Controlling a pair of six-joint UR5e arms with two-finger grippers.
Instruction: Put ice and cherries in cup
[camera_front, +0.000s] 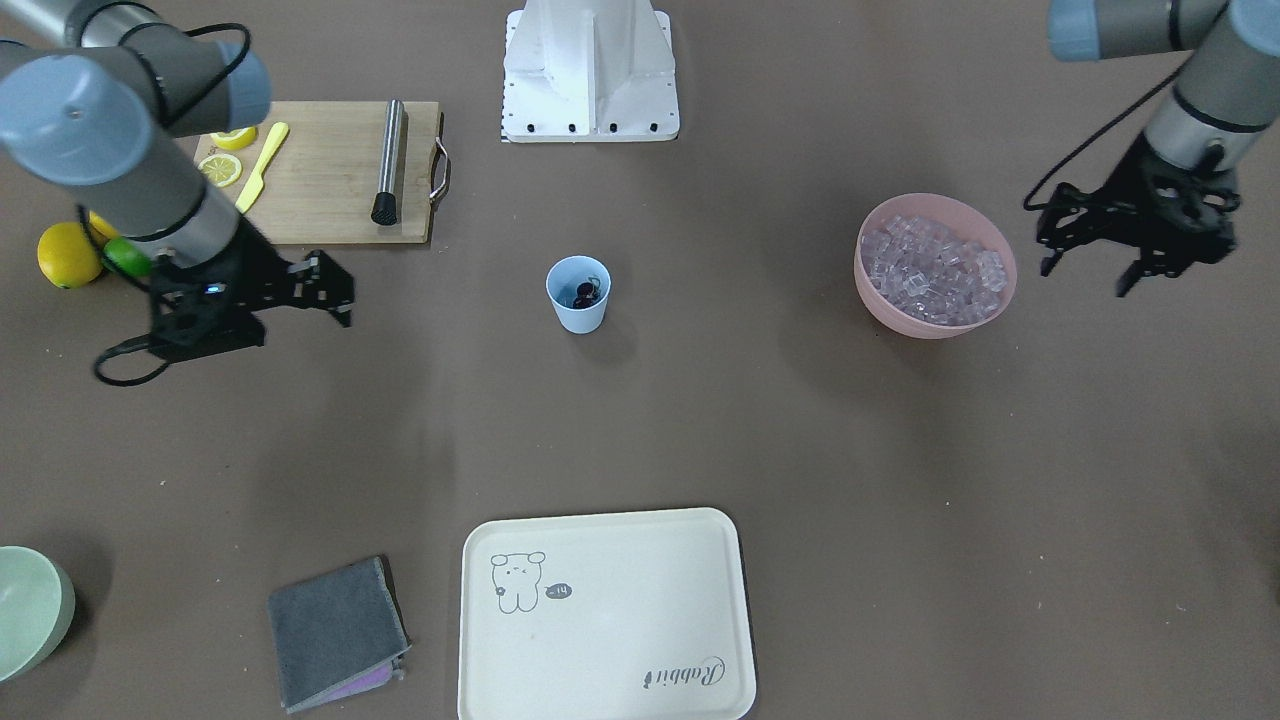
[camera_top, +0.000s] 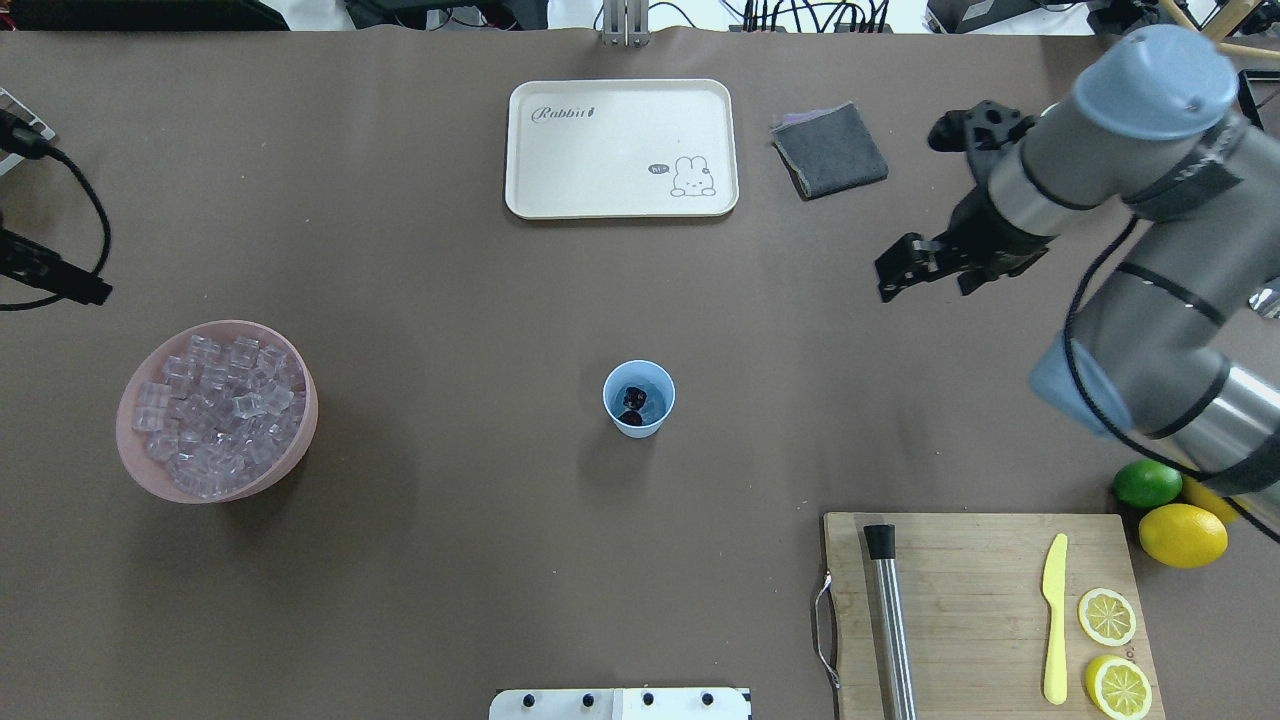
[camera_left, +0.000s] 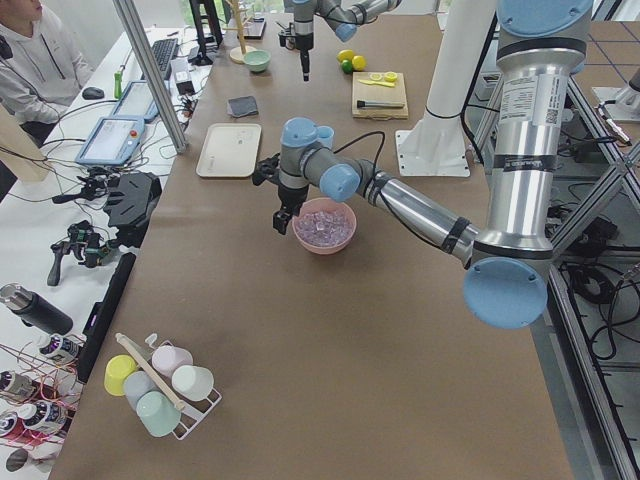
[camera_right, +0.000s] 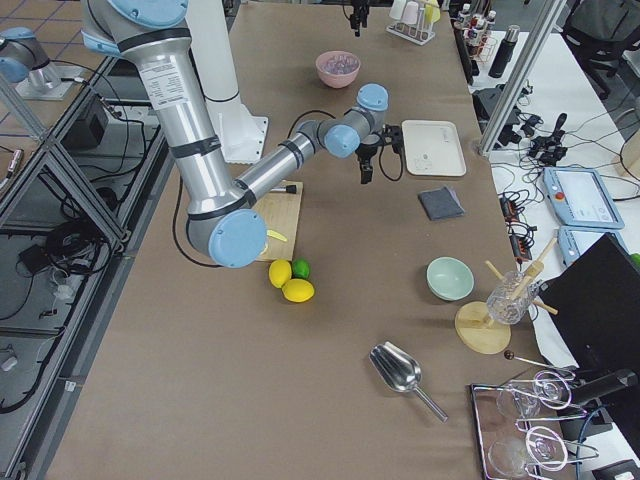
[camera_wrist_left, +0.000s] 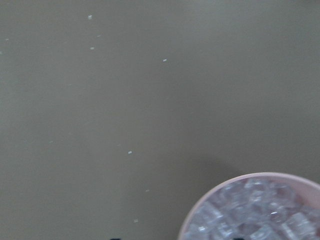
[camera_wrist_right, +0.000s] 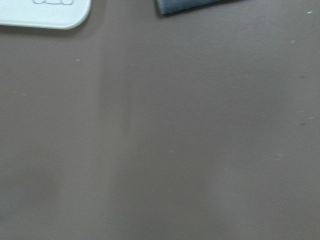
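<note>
The light blue cup stands at the table's middle, also in the overhead view. The dark cherries lie inside it. I cannot tell whether ice is in the cup. The ice fills a pink bowl on my left side. My left gripper hangs open and empty beside the bowl, on its side away from the cup. Its wrist view shows the ice at the lower right. My right gripper is open and empty, well away from the cup.
A cream tray and a grey cloth lie at the far side. A wooden board holds a steel muddler, a yellow knife and lemon slices. Two lemons and a lime sit beside it. A green bowl is at the corner.
</note>
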